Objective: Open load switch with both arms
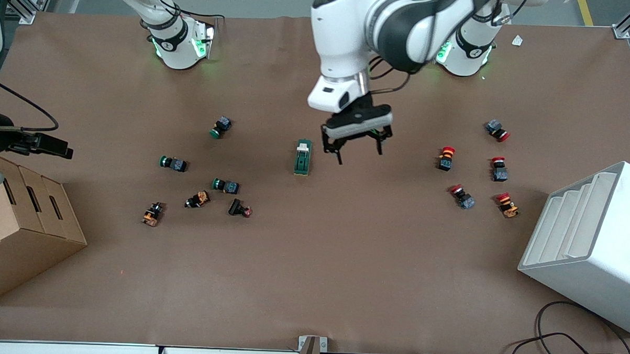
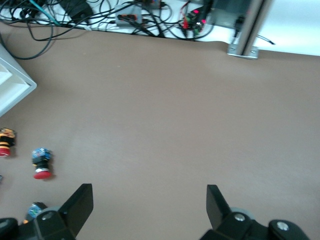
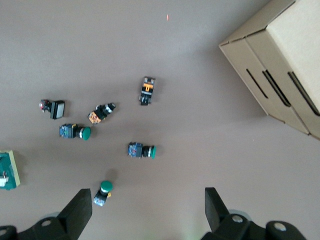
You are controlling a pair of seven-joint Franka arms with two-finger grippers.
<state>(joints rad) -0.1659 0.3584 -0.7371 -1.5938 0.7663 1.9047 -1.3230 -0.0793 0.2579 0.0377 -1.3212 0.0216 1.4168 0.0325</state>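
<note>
The load switch (image 1: pixel 302 157), a dark green block with a white lever at its end farther from the front camera, lies flat near the middle of the table. Its edge also shows in the right wrist view (image 3: pixel 9 170). My left gripper (image 1: pixel 358 149) hangs open high above bare table beside the switch, toward the left arm's end; nothing is between its fingers (image 2: pixel 82 200). The right arm rises out of the front view, and its gripper (image 3: pixel 146 192) is open high over the green push buttons, with a green button (image 3: pixel 102 192) below one finger.
Green and orange push buttons (image 1: pixel 225 185) lie scattered toward the right arm's end, near a cardboard box (image 1: pixel 20 224). Red push buttons (image 1: pixel 445 158) lie toward the left arm's end, next to a white tiered rack (image 1: pixel 590 239). Cables run along the table's front edge.
</note>
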